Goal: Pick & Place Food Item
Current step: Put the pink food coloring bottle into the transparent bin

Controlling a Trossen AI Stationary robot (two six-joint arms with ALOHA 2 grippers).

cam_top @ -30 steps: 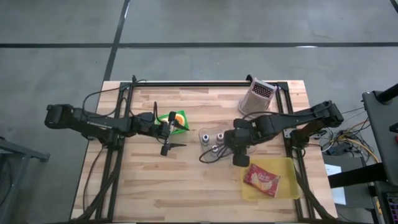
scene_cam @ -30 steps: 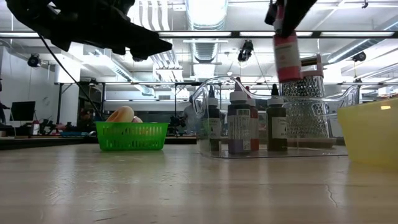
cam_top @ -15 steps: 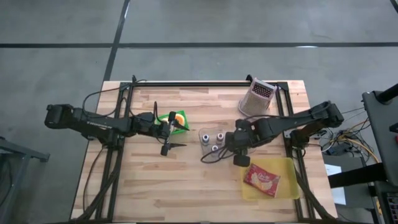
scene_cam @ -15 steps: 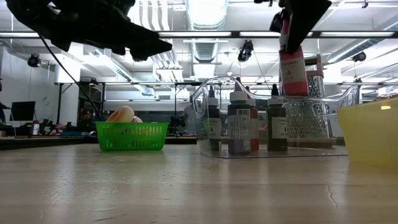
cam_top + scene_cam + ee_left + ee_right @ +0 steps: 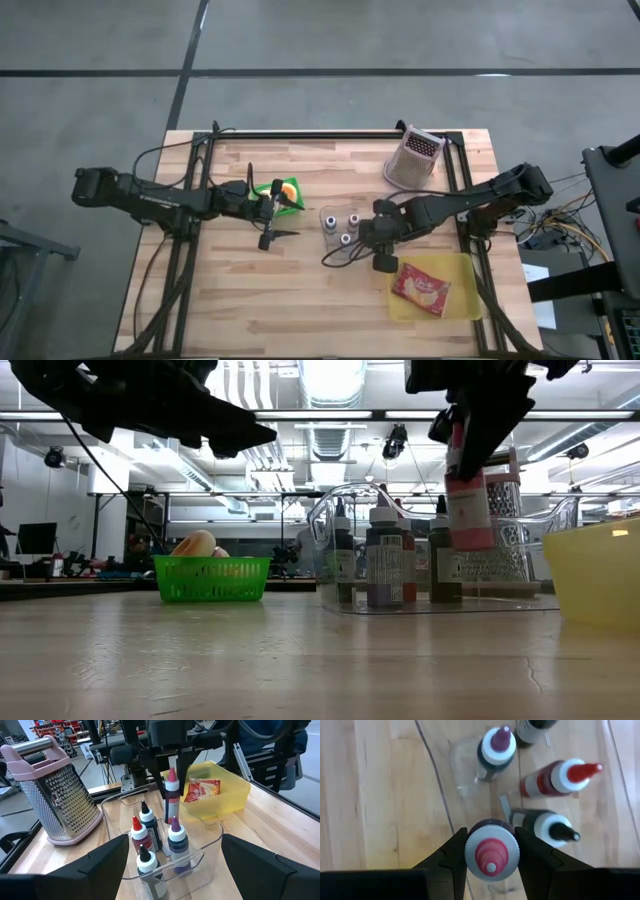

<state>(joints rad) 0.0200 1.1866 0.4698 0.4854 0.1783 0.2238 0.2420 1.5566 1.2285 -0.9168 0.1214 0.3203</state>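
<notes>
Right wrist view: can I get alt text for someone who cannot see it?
The right gripper clamps a pink-capped squeeze bottle by its neck, seen from straight above, over the edge of a clear plastic bin on a light wooden table. Inside stand purple-tipped, red-tipped and black-tipped bottles.

five bottles [image 5: 172,800], one grater [image 5: 57,795], two baskets [image 5: 211,578]

Hidden or cropped detail. From above, the right gripper [image 5: 378,243] covers the bottle it carries. The pink-capped bottle [image 5: 467,500] has its cap hidden between the fingers in the low view. The left gripper [image 5: 268,212] is small overhead, but its fingers are visibly spread wide. The green basket [image 5: 211,578] conceals most of its contents. Bottle labels in the clear tray [image 5: 200,870] are unreadable. The yellow bin [image 5: 596,572] is cut off at the right edge.
</notes>
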